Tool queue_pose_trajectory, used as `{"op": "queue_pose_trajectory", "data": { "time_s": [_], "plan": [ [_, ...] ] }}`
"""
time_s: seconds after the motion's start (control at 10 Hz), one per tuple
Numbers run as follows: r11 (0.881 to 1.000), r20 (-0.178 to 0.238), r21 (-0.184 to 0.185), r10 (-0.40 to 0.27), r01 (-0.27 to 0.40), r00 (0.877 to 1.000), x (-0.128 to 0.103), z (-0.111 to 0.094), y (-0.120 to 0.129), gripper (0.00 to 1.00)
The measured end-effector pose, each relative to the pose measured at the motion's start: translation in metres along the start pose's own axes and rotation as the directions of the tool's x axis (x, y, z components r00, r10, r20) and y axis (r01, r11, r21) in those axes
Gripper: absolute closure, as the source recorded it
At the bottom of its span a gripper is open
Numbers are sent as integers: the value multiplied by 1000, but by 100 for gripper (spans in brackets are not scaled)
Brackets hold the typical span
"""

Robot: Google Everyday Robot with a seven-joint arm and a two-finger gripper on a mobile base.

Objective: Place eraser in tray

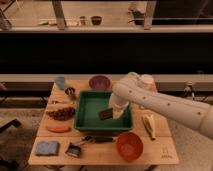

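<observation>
Black eraser (105, 114), seemingly in hand (111, 115), over green tray (86, 114).

text: none legible | gripper (112, 113): over tray (85, 120), at eraser (105, 114) | table (165, 152): faint mark, unreadable

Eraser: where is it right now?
In the camera view the eraser is above the green tray, toward its right side, tilted at the tip of the gripper, with the red-orange bowl in front of the tray.
</observation>
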Motion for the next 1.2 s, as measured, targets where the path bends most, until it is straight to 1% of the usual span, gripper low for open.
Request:
{"op": "queue_pose_trajectory", "data": {
  "time_s": [0.1,0.2,0.3,0.4,0.5,0.6,0.7,0.8,1.0,1.2],
  "plan": [
    [1000,1,1,3,-3,1000,-2,10,-27,97],
    [1000,-2,0,7,-7,1000,2,13,-42,100],
    [1000,-2,-1,11,-11,1000,8,14,-52,100],
    [1000,-3,-1,14,-14,1000,13,14,-55,100],
    [1000,-2,-3,20,-20,1000,17,14,-54,100],
    [1000,0,-3,19,-19,1000,16,14,-52,100],
    [1000,6,-3,26,-26,1000,7,13,-44,100],
    [999,3,-3,33,-33,999,7,13,-39,100],
    [999,7,-4,43,-43,999,6,15,-39,100],
    [998,8,-1,66,-66,998,17,19,-44,100]
  ]
}}
